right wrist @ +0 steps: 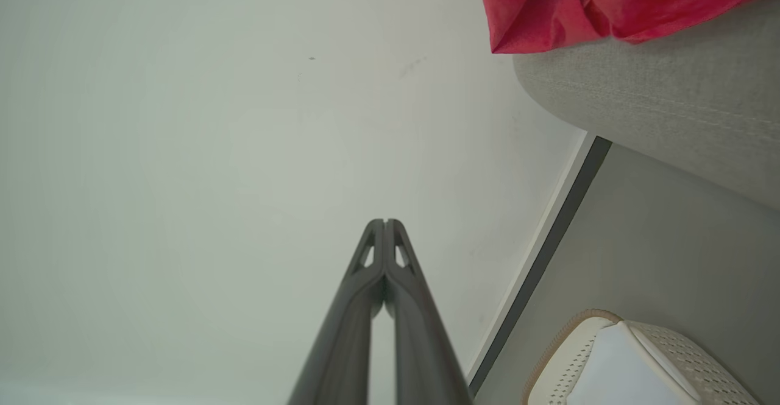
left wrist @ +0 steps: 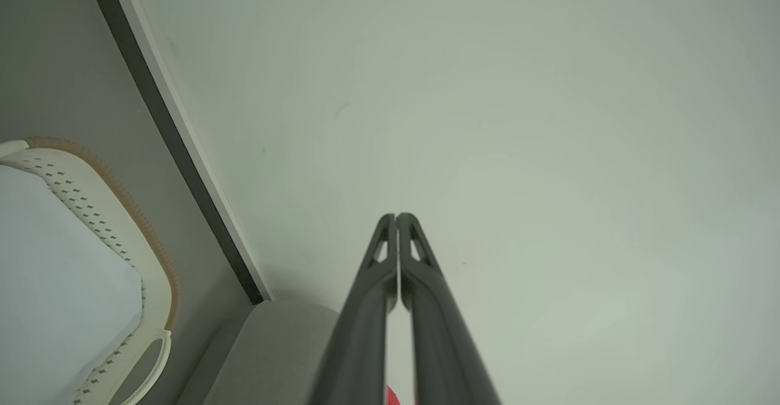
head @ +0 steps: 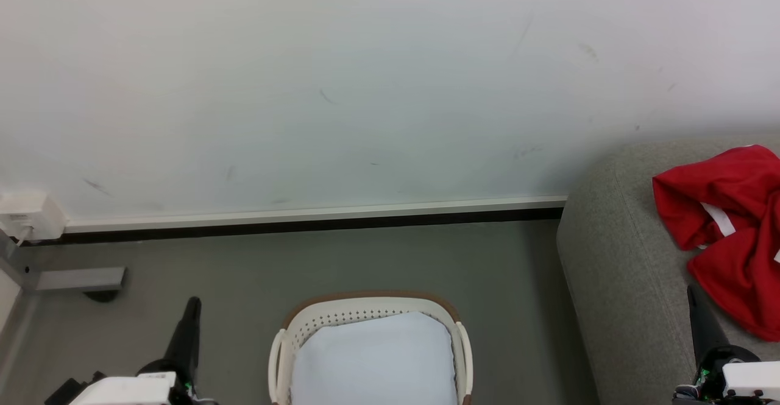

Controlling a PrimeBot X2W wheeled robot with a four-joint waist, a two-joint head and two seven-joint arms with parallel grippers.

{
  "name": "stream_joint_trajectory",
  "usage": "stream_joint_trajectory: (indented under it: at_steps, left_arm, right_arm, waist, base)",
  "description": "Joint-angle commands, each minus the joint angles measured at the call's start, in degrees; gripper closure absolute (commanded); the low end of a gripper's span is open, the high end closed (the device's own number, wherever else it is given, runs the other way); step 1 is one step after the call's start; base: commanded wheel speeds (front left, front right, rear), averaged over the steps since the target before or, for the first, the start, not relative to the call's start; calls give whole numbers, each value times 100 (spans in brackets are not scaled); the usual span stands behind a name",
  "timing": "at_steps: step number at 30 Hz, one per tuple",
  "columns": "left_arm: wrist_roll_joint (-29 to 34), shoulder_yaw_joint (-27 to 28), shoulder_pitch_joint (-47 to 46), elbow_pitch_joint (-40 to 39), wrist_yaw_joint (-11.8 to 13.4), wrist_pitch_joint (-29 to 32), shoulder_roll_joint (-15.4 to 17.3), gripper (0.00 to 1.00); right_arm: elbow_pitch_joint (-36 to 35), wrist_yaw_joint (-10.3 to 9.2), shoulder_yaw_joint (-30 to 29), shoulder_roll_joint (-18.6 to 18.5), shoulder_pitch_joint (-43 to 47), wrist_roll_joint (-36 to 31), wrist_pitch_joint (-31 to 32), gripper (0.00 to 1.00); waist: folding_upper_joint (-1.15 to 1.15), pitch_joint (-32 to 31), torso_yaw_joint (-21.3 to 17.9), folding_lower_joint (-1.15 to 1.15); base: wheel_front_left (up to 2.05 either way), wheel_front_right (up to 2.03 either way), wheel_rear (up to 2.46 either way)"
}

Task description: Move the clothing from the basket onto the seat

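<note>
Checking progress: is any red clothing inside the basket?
No, the basket has a bare pale bottom; the clothing lies on the seat.

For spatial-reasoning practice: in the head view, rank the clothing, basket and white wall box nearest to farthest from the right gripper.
1. clothing, just right of the right gripper.
2. basket, bottom centre.
3. white wall box, far left.
</note>
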Motion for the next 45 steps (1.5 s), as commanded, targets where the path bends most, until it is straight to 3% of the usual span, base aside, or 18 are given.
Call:
stream_joint_trajectory:
  at_steps: [1,15,45]
  left_arm:
    - [-111,26,-61,-33,-39,35,46,100]
    - [-666,56,-63,-72,-56,178,48,100]
    - [-645,52,-60,-70,-51,174,47,100]
  right_arm:
    - [-46,-11,-52,-5,75,122,38,100]
    - [-43,-12,-195,46,97,536,188,100]
    - [-40,-12,-218,65,91,486,204,100]
  waist:
    - [0,1,6,0]
    - [0,11,64,0]
    - [0,11,64,0]
  base:
    - [0,0,0]
    - [0,0,0]
    - [0,0,0]
